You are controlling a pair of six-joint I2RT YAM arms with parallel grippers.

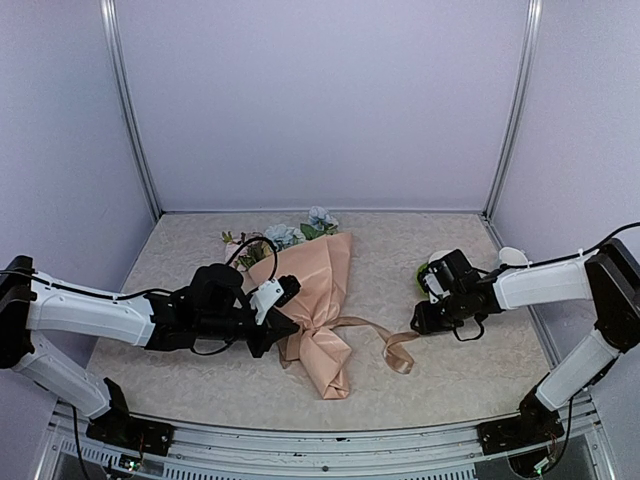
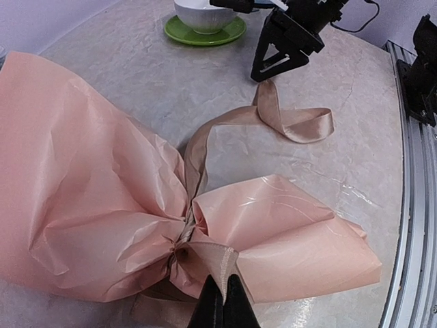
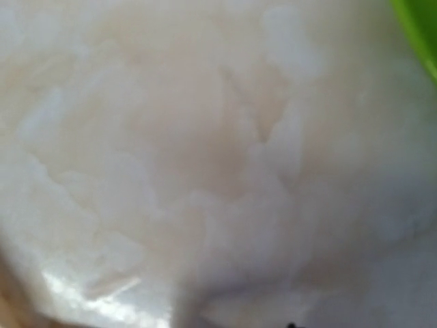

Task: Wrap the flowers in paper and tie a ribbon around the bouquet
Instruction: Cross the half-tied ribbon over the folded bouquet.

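Left wrist view: the left gripper (image 2: 222, 309) has its fingers pressed together, pinching one end of the ribbon (image 2: 272, 104) right at the gathered waist of the bouquet (image 1: 315, 290). From that waist the ribbon runs away across the table (image 1: 440, 380) and curls into a loose loop that stands on its edge. One fold of the loop rises just under the right gripper (image 1: 420, 325).

The right gripper's jaws are apart, but whether they touch the ribbon cannot be told. Its own camera gives only a blurred white surface with a green edge in the top corner.

The bouquet lies mid-table between the two arms. Its flowers (image 1: 285, 235) are at the far end and its tail points to the near edge. The paper (image 2: 82, 178) fans out on both sides of the waist.

Count: one bouquet, one ribbon, two grippers. Beyond the right gripper there is also one white bowl (image 2: 201, 17) on one green saucer (image 2: 232, 33).
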